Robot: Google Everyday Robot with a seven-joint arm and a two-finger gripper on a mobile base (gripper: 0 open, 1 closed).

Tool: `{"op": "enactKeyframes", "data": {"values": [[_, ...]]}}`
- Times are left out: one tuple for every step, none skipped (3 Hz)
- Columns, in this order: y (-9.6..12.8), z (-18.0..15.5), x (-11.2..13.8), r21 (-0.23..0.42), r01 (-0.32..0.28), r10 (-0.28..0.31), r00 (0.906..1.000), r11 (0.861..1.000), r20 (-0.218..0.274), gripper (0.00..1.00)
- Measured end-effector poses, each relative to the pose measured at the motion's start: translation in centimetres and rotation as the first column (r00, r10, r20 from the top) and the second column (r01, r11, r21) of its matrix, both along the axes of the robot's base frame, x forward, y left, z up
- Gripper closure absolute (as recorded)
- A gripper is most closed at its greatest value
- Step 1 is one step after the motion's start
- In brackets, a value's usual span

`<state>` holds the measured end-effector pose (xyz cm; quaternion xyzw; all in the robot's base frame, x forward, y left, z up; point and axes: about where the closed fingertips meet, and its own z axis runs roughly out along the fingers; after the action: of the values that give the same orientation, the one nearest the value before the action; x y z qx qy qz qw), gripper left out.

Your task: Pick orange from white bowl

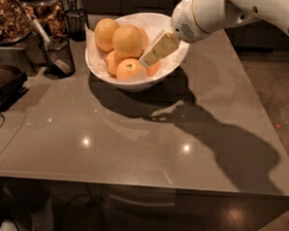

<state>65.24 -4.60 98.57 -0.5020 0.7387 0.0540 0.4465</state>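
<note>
1 white bowl (136, 83) w/ 2 big oranges (127, 40); 1 hand (147, 58) inside, grip unclear.

Saw arm (266, 12) cut off at top-right edge. Found gripper (145, 59) over white bowl (136, 82) right side, blocking part of small fruit (155, 69).

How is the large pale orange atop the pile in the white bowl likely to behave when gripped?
The orange is round and smooth, so it may slip or roll from a loose grip. It rests on smaller fruits in the white bowl, so those could shift when it lifts. The gripper reaches into the bowl close beside it.
</note>
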Motion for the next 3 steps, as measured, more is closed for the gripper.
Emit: {"op": "enactKeyframes", "data": {"values": [[1.0, -0.8, 0.6, 0.015, -0.034, 0.035, 0.9993, 0.999, -0.017, 0.0], [2.5, -1.8, 1.2, 0.011, -0.093, 0.093, 0.9949, 0.996, -0.038, 0.0], [3.5, -2.4, 2.0, 0.014, -0.13, 0.13, 0.9902, 0.991, -0.051, 0.0]]}}
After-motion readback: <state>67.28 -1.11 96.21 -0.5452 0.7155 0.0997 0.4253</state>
